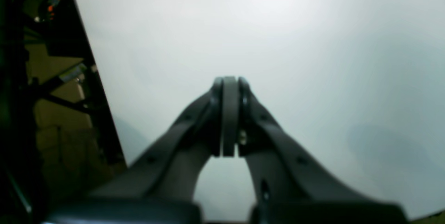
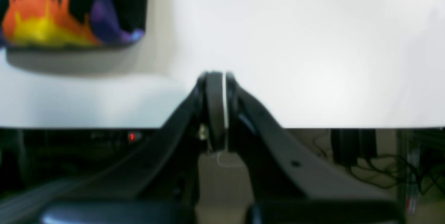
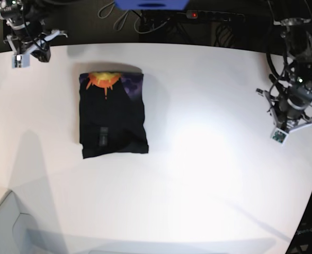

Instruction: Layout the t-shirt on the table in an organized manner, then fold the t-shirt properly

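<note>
Looking down from the base view, we've got the t-shirt (image 3: 113, 116) lying folded into a neat rectangle on the table (image 3: 208, 174), toward the far-left part of the top and a little in from the far edge. The orange-yellow sunburst print and a bit of purple sit at the shirt's far end; the rest is plain black (there's a small darker mark near the middle, too small for us to make out).

Neither arm is touching it. The right gripper (image 2: 215, 78) hangs over the table's far-left corner area, well apart from the shirt, jaws pressed together with nothing between them; its wrist view catches the printed end of the shirt in the upper left. The left gripper (image 1: 229, 81) is over by the table's right edge, also closed on nothing, with only bare white tabletop under it.
</note>
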You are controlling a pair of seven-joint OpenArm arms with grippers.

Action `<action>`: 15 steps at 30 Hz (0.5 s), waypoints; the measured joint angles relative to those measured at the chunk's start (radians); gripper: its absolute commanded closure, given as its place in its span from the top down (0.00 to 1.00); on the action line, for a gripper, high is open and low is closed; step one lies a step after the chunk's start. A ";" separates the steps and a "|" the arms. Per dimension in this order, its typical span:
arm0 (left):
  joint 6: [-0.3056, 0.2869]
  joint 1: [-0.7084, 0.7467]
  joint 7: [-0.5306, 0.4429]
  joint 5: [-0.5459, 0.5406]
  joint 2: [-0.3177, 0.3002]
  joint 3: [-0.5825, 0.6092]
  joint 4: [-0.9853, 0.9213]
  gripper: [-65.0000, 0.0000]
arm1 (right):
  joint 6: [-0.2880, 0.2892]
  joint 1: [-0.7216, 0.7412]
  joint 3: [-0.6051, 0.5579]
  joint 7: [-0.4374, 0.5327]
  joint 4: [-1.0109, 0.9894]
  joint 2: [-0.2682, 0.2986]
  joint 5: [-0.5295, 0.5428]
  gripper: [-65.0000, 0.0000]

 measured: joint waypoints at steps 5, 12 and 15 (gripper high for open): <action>-0.029 0.157 -0.008 0.004 0.079 -0.120 0.110 0.00 | 0.003 -0.045 0.102 -0.002 -0.005 -0.001 -0.005 0.00; -0.105 0.340 -0.007 0.025 0.246 -0.332 0.108 0.00 | 0.001 -0.061 0.234 0.005 -0.150 0.009 -0.008 0.00; -0.104 0.416 -0.010 0.020 0.293 -0.394 0.098 0.00 | 0.000 -0.064 0.242 0.005 -0.270 0.042 -0.003 0.00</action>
